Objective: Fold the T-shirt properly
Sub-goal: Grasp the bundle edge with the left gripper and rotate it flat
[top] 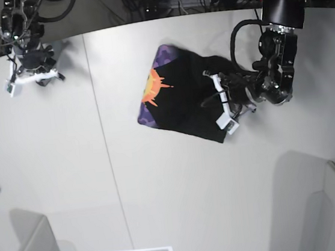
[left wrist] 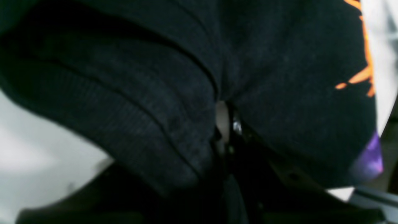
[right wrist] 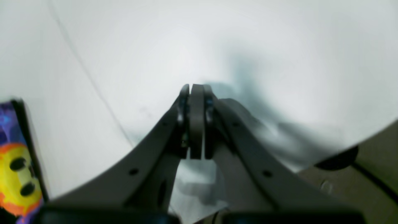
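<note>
On the white desk (top: pixel 163 192) lies the soft, limp black cloth T-shirt (top: pixel 190 108), partly folded. The left end effector (top: pixel 220 102) is clamped on its edge; the right end effector (right wrist: pixel 193 93), well apart from the shirt, is closed and empty. A hem grip suits it best.

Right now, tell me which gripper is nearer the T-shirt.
Left. The left gripper is at the T-shirt's edge, shut on the black cloth. The right gripper is shut and empty, over bare table, well away from it.
</note>
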You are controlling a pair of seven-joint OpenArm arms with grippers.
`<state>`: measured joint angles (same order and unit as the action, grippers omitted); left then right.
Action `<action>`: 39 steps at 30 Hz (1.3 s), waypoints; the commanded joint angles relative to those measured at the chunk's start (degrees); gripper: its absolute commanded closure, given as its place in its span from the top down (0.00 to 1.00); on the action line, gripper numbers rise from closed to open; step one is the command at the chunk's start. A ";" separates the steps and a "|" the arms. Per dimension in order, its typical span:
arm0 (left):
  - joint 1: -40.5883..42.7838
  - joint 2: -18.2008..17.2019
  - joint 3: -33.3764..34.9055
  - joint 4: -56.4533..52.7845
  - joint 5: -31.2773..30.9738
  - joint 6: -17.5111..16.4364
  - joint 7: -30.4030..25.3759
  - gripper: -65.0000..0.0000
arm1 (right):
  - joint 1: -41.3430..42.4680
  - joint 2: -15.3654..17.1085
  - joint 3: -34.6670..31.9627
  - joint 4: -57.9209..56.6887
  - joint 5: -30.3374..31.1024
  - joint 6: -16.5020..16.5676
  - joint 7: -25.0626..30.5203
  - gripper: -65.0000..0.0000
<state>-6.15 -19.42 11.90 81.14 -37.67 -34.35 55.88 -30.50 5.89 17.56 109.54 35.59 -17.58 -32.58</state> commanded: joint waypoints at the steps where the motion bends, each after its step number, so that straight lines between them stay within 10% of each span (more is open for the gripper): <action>1: -1.63 -0.49 1.95 0.66 2.02 -0.16 0.61 0.00 | -0.58 -0.22 2.00 1.01 -0.03 0.40 1.24 0.00; 15: -13.32 -1.28 22.78 1.10 22.68 -5.65 0.08 0.00 | -4.36 -4.26 7.80 0.93 -0.03 0.40 1.33 0.00; 21: -13.76 -1.37 29.64 0.57 30.42 -5.65 -11.61 0.00 | -4.18 -5.76 7.71 0.93 -0.03 0.40 1.33 0.00; 39: -22.29 -1.28 43.26 0.57 31.65 -5.65 -24.01 0.00 | -4.36 -7.52 7.71 0.75 -0.30 0.40 1.41 0.00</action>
<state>-26.89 -20.51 55.55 81.23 -6.07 -39.53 32.10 -34.39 -1.52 24.93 109.49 35.53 -17.56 -32.03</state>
